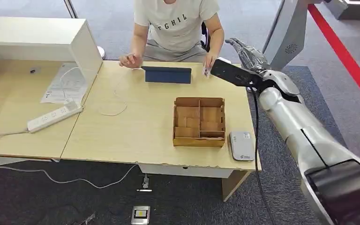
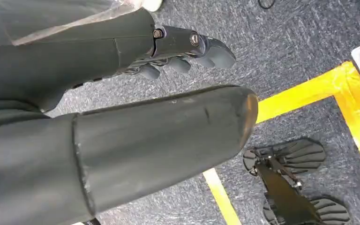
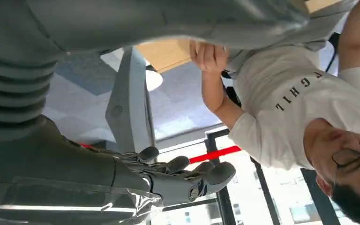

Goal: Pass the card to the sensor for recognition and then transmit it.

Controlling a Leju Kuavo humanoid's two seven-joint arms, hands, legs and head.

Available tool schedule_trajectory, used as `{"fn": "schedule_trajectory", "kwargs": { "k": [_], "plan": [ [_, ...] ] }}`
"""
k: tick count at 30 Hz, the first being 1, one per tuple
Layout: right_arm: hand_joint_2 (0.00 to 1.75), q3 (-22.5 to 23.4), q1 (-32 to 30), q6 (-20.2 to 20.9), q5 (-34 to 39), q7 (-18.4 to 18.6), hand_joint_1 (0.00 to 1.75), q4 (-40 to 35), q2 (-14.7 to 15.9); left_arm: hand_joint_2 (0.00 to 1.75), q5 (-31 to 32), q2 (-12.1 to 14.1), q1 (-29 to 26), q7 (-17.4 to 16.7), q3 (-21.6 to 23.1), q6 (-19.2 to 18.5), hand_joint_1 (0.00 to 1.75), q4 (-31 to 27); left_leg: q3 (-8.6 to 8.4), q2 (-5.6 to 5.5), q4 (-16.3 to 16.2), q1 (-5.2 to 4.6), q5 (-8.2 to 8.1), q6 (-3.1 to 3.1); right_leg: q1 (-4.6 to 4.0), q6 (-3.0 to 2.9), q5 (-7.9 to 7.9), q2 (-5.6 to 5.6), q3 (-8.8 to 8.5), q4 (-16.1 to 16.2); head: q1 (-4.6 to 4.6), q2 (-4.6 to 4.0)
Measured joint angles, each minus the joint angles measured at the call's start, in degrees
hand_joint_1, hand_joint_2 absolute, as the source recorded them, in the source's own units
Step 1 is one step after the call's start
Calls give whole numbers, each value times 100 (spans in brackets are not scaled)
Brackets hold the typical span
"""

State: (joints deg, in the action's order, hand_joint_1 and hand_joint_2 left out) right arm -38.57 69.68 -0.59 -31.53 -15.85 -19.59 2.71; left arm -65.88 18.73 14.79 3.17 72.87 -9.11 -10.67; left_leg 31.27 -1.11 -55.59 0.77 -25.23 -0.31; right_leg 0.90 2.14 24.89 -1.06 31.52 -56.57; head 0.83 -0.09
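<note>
Overhead, the right hand [image 1: 243,51] reaches past the table [image 1: 140,126]; its wrist view shows fingers [image 3: 178,171] apart, empty.

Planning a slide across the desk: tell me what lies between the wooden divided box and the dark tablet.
In the head view, nothing: bare tabletop separates the wooden box from the dark tablet. The white cable curls off to one side.

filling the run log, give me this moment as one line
right hand: raised at table's far right corner, empty, fingers apart | left hand: hanging over floor, empty | person's hand: on table by robot's hand | card reader: untouched
</note>
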Motion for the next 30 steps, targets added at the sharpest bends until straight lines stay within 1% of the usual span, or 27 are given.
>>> {"fn": "schedule_trajectory", "kwargs": {
  "k": [6, 7, 8, 9, 10, 11, 12, 13, 19, 24, 27, 28, 30],
  "plan": [
    [0, 41, -1, 0, 0, 0, 0, 0, 26, 0, -17, 0, -2, 2, 0, 0, 0, 0, 0, 0, 0, 0, 0, 0, 0, 0, 0, 0, 0, 0, 0, 0],
    [0, 133, -9, 57, 194, -104, 0, -54, 72, 0, -52, 4, -29, 0, 0, 4, 0, 2, 0, 0, 0, 0, 0, 0, 0, 0, 0, 0, 0, 0, 0, 0],
    [0, 198, -27, 98, 277, -133, 0, -96, 117, 0, -78, 18, -54, 0, 0, 22, 0, 2, -1, 0, 0, 0, 0, 0, 0, 0, 0, 0, 0, 0, 2, 0],
    [0, 443, -249, 371, 526, -142, 0, -456, 349, 0, -205, 48, -151, 13, -2, 70, 0, 4, -4, 0, 0, 1, 0, 0, -1, 0, 0, 0, -4, 1, 0, 0],
    [0, 555, -671, 699, 755, 192, 0, -1137, 706, 0, -293, 92, -269, 123, -4, 105, 0, 4, -6, -2, -1, 1, -1, 0, -2, 0, 0, 1, -4, 3, 0, 0],
    [0, 636, -1003, 878, 906, 481, 0, -1791, 1081, 0, -345, 124, -362, 186, -9, 142, 0, 9, -3, -6, -1, 0, -1, 0, -1, 0, 1, 5, -4, 4, 0, 0],
    [0, 655, -1128, 950, 987, 634, 0, -2091, 1232, 0, -361, 140, -401, 216, -11, 157, 0, 9, -3, -5, -1, 0, -2, 1, -1, 0, 0, 4, -3, 4, 0, 0],
    [175, 666, -1224, 997, 1034, 735, 0, -2278, 1331, 0, -369, 160, -419, 234, -11, 166, 0, 13, -4, -5, -1, -1, -3, 1, 0, 0, 0, 2, -2, 5, 0, 0],
    [175, 837, -1896, 1082, 1073, 1218, 0, -3627, 2103, 0, -404, 205, -518, 324, -37, 199, 0, 15, -3, -5, -1, -1, -3, 2, 1, 0, 0, 3, -2, 7, 2, 0],
    [175, 1034, -2397, 1110, 1119, 1509, 0, -4632, 2607, 0, -455, 219, -546, 293, -72, 238, 0, 15, -5, -4, -1, -1, -3, 2, 0, 0, 1, 3, -4, 7, 2, 0],
    [175, 1123, -2688, 1110, 1084, 1719, 0, -5179, 2831, 0, -470, 219, -562, 240, -118, 267, 0, 15, -4, -4, 0, -1, -4, 2, 0, 0, 1, 1, -5, 7, 0, 0],
    [175, 1139, -2801, 1106, 1079, 1776, 0, -5277, 2861, 0, -472, 219, -559, 232, -120, 269, 0, 15, -4, -4, 0, 0, -4, 2, -1, 0, 1, 2, -5, 7, 2, 0],
    [175, 1191, -2984, 1095, 1064, 2052, 0, -5653, 2961, 0, -481, 219, -562, 190, -133, 286, 0, 15, -4, -4, 1, -1, -4, 2, 0, 0, 1, 1, -3, 7, -2, 0]
  ]
}}
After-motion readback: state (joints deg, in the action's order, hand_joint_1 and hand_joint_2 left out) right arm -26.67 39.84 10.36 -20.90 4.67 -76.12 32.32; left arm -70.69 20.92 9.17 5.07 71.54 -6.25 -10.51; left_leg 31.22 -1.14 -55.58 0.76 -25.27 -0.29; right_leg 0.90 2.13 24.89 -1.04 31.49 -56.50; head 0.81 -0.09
